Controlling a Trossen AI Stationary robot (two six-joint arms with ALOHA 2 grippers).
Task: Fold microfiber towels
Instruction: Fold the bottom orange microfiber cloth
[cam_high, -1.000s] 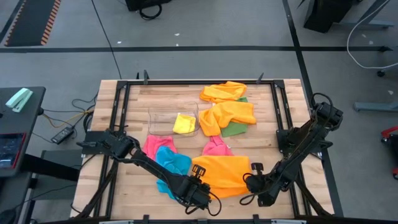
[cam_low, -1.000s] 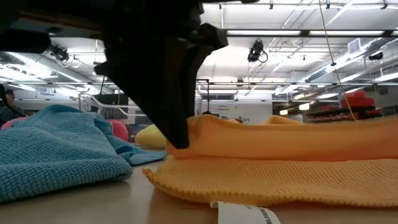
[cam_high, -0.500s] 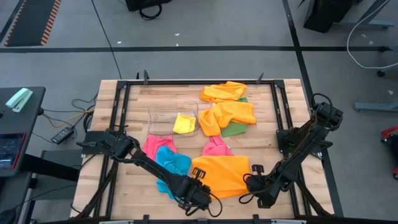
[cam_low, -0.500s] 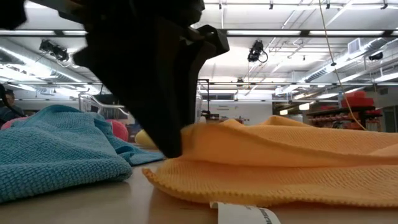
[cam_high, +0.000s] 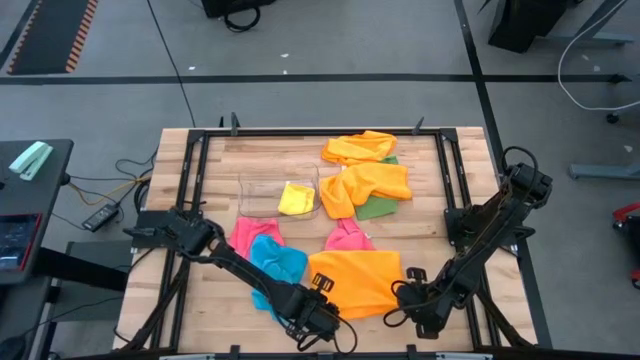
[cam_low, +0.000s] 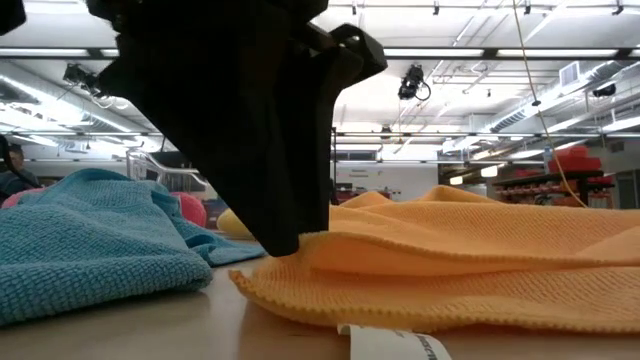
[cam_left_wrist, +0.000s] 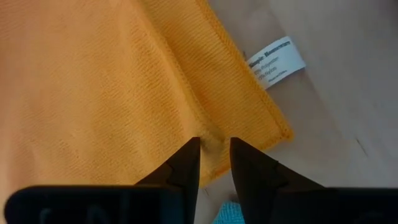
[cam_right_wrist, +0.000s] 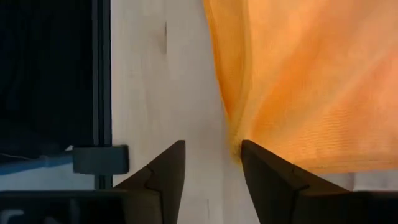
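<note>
An orange microfiber towel (cam_high: 355, 282) lies folded in two layers at the table's near middle, its white label (cam_left_wrist: 277, 62) sticking out from the lower layer. My left gripper (cam_high: 318, 296) stands over the towel's near left corner, fingers a little apart (cam_left_wrist: 214, 149). My right gripper (cam_high: 402, 292) stands at the towel's near right corner, open (cam_right_wrist: 213, 149), with bare wood between its fingers. The low view shows the left gripper's tip (cam_low: 285, 240) down at the towel's left end. My left gripper comes from above, slanting down, and its fingertips (cam_left_wrist: 186, 163) stand astride a small pucker at the upper layer's corner (cam_left_wrist: 212, 140). The towel lies flat on the table. My right gripper has the towel's edge (cam_right_wrist: 235, 134) beside one finger; whether it touches, I cannot tell.
A blue towel (cam_high: 278, 265) is heaped left of the orange one, with pink towels (cam_high: 250, 235) (cam_high: 347, 236) beyond. A clear bin (cam_high: 262, 195) holding a yellow towel (cam_high: 297, 198) stands farther back. More orange towels (cam_high: 368, 165) and a green one (cam_high: 380, 208) lie at the far right.
The orange towel's upper layer, held flat and raised a second ago, has sagged and now lies slack on the lower layer. My left gripper has tipped a little where it stands.
</note>
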